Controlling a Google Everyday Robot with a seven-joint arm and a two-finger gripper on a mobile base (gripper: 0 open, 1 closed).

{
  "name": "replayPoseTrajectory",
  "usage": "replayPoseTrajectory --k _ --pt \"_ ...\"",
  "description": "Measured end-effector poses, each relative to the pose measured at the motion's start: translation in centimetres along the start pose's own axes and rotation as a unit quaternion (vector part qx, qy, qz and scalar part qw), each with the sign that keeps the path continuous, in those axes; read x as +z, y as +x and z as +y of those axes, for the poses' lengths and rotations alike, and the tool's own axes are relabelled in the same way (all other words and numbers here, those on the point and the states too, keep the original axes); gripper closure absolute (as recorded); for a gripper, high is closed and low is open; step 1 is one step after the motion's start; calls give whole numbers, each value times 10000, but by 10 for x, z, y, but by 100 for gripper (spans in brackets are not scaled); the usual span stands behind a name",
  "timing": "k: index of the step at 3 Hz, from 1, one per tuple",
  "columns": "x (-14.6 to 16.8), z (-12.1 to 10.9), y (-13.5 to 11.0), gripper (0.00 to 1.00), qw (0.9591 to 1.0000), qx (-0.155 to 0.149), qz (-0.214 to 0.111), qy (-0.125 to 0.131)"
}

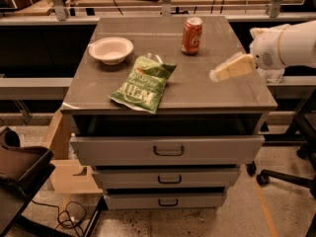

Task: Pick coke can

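The coke can (191,35) is a small upright orange-red can with a silver top. It stands at the back of the grey cabinet top (197,90), right of centre. My gripper (219,73) reaches in from the right on a white arm. Its pale fingers hang over the right part of the top, in front of and to the right of the can, apart from it. Nothing is in the gripper.
A white bowl (110,49) sits at the back left. A green chip bag (142,83) lies in front of the middle. Below the top are three drawers, the top one (168,149) pulled out a little. A chair base (281,177) stands on the right.
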State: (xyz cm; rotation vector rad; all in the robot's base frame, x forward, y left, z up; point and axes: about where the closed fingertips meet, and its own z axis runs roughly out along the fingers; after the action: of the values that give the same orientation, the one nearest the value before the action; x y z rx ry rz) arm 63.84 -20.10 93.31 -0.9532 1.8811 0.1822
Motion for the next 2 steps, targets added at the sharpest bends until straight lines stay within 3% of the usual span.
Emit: replayPoseTrajectory --k 1,2 --pt "33 -28 -17 0 9956 251 -816 387" --pt "33 -28 -18 0 9956 251 -816 386"
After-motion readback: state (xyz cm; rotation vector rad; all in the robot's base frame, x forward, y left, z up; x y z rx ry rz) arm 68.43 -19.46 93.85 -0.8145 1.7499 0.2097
